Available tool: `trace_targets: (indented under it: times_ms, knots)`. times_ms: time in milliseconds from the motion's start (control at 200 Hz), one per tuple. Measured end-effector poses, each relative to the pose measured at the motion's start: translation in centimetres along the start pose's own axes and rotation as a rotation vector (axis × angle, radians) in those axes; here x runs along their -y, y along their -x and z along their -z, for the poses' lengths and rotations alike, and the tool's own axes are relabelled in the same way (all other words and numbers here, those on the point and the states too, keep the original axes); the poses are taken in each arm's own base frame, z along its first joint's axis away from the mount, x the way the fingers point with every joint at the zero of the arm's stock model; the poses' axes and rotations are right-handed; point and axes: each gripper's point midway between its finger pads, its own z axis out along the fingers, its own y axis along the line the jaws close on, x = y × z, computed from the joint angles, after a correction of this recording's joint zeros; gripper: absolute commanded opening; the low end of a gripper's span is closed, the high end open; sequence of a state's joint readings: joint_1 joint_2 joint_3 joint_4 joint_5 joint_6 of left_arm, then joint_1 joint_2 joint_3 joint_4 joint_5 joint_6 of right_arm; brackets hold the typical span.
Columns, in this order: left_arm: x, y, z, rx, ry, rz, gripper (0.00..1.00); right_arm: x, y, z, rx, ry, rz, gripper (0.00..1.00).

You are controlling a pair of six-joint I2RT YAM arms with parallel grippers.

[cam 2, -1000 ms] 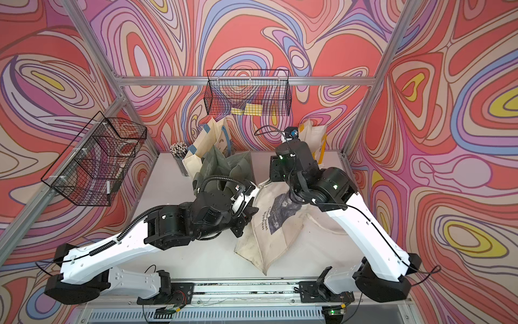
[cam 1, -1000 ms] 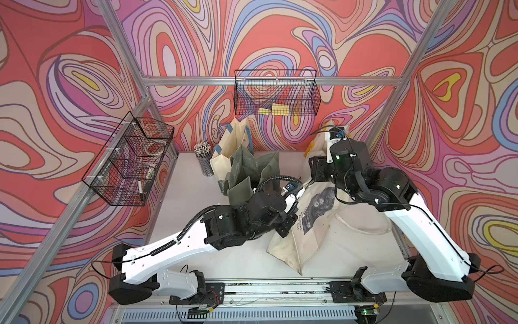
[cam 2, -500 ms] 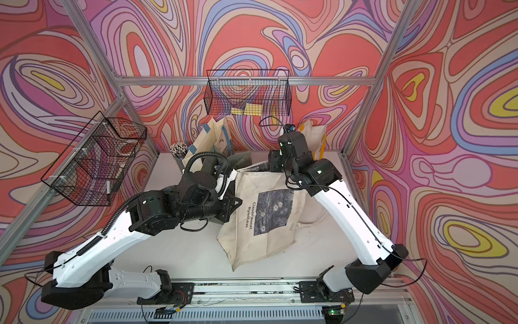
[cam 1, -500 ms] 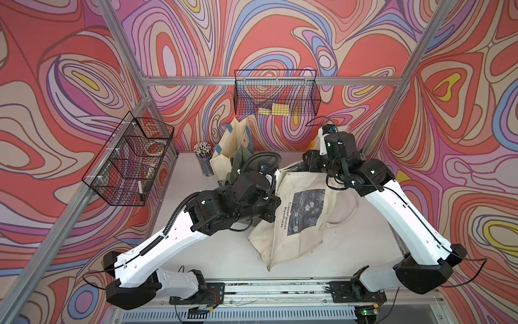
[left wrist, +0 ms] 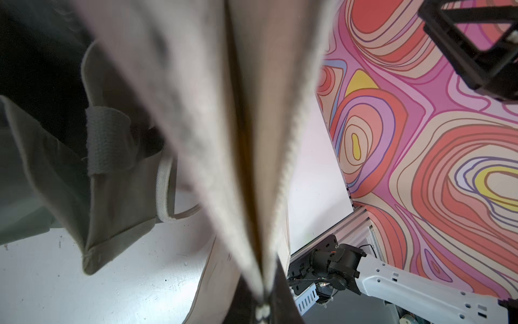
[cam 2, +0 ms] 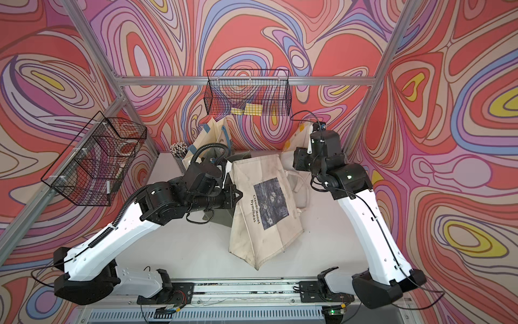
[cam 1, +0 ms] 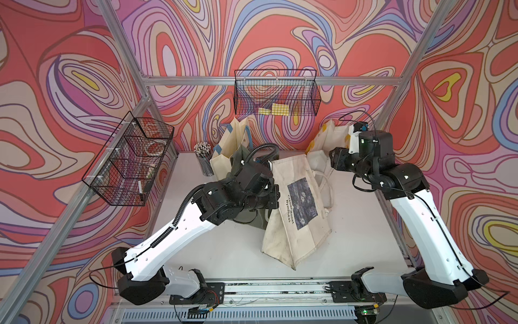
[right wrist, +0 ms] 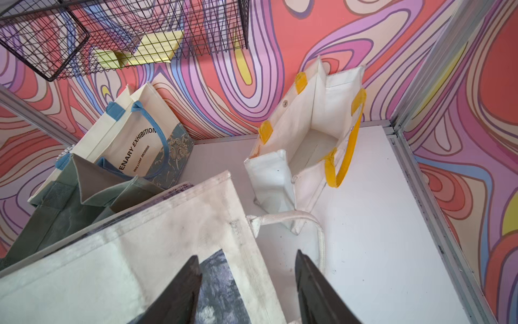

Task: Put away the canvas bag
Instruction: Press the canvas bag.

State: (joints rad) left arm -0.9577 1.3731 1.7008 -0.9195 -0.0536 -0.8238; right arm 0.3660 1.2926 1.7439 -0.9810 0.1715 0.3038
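Subject: canvas bag (cam 1: 297,207), cream, with a dark printed panel and lettering on its face.
Location: centre of both top views, on the white table (cam 1: 224,246), just in front of the bags ranged along the back wall.
Long axis: runs from upper centre of the frame down to lower centre, leaning slightly right.
Heading: mouth end points to the right, and the base faces left. The printed face is turned up and to the right.
Handle: a white loop (right wrist: 314,224) hangs slack on the bag's right side.
Left claw (left wrist: 263,311): pressed together on a fold of the bag's cloth, at its upper left edge in a top view.
Right claw (right wrist: 246,254): spread, nothing between the fingers, poised above the bag's upper right corner and apart from it.
Neighbours: green bag (right wrist: 70,196) and blue-handled bag (right wrist: 134,140) at centre left, yellow-handled bag (right wrist: 308,134) at upper right.
Step in hand, as judged: carrying the bag back toward that row.
Next move, as judged: stand it upright in the gap between the green and yellow-handled bags, with the base brought under the mouth.
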Motion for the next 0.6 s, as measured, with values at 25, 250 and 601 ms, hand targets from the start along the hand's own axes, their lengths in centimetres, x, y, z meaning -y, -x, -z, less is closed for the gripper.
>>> trace_targets:
  times_ms: [25,250,601]
  knots:
    - [0.1,0.1,-0.1,0.001,0.001,0.013,0.0,-0.2,-0.5,0.2,-0.009,0.017,0.009,0.63]
    - [0.1,1.1,-1.8,0.04,0.027,0.133,0.0,-2.4,-7.3,1.4,-0.136,0.244,0.057,0.65]
    - [1.9,3.7,-2.1,0.123,-0.019,0.251,0.0,-4.7,-10.0,5.2,-0.049,0.476,0.069,0.63]
